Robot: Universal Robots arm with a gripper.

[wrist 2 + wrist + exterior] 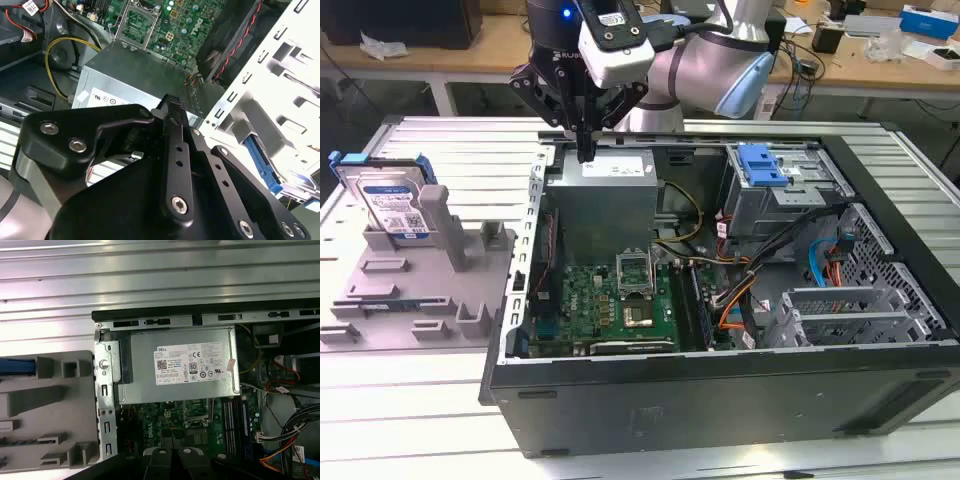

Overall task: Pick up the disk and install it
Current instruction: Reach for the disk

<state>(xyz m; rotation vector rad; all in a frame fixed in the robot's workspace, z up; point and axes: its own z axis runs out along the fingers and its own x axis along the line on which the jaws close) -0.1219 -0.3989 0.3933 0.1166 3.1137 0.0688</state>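
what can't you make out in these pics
- Exterior view: the lower part of the disk is hidden behind a post of the grey tray.
- Exterior view: the inside of the drive cage is hidden by its own walls and by cables.
- Second wrist view: the gripper covers much of the power supply.
- First wrist view: the gripper's black body and the picture edge cut off the motherboard.

Below our hand (586, 152): power supply (605, 200), which we list as blocking descent. Beside it: case wall (533, 230). Past that wall we find open air above the tray (380, 300), whose posts (435, 215) and disk (390, 205) stand upright.
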